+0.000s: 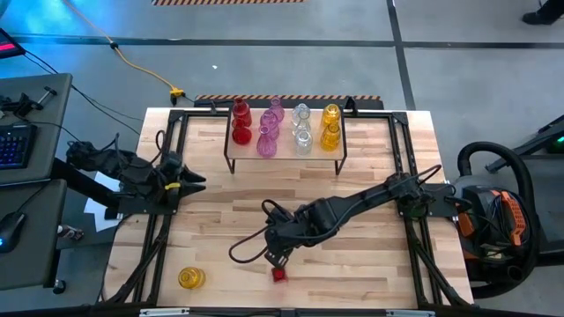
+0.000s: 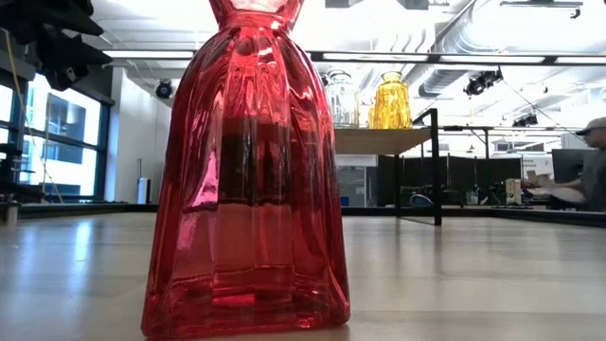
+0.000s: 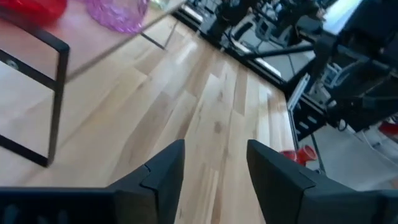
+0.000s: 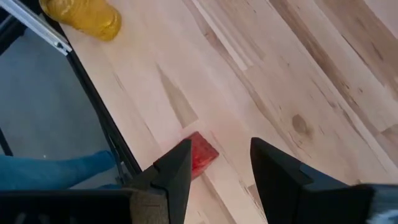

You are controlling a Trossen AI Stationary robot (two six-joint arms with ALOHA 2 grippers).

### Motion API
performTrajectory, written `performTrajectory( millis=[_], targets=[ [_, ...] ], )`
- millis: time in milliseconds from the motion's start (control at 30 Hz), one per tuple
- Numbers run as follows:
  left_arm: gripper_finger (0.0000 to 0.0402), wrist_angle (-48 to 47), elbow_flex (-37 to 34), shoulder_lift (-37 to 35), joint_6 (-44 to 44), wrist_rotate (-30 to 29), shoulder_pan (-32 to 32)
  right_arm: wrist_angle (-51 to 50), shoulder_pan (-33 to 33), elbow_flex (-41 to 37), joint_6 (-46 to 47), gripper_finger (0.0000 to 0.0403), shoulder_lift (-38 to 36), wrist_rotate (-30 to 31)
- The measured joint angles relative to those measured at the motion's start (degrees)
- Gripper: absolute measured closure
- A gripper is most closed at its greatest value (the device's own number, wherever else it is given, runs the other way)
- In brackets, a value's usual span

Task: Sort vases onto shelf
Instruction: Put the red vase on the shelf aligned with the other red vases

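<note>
The right gripper (image 1: 277,258) hangs over the near part of the table (image 1: 370,229) with its fingers parted and nothing between them; the red vase (image 1: 279,274) stands upright just ahead of and below its tips, offset slightly toward one finger in the right wrist view, not centred in the gap. Its long axis is vertical. It is a small translucent red glass piece, flared wide at the base and pinched at the neck, with ribbed sides. The right arm is clearly the nearer one. The left gripper (image 1: 196,183) waits at the left edge, fingers apart and empty. A yellow vase (image 1: 190,278) lies farther off toward the near left corner. The shelf (image 1: 339,145) at the far side carries the sorted vases
</note>
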Motion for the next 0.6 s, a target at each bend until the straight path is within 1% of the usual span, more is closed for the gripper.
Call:
performTrajectory(
  millis=[233,333,433,533,600],
  targets=[
    [0.0202,2.1,0.0,1.9,-1.4,0.7,0.0,0.0,-0.2,-0.2,1.6,0.0258,0.1,0.0],
    [0.0200,4.9,0.0,2.4,-1.3,3.0,0.0,-1.6,0.1,-0.4,3.2,0.0258,1.2,-1.0],
    [0.0203,9.2,0.0,2.9,0.6,6.2,0.0,-2.1,0.6,-0.5,3.4,0.0258,3.0,-4.2],
    [0.0207,12.7,0.0,3.4,1.9,8.2,0.0,-1.1,1.1,-0.5,3.0,0.0258,4.3,-7.0],
    [0.0208,13.3,0.0,4.0,2.1,9.0,0.0,-0.6,1.4,-0.5,3.2,0.0258,4.8,-7.3]
  ],
)
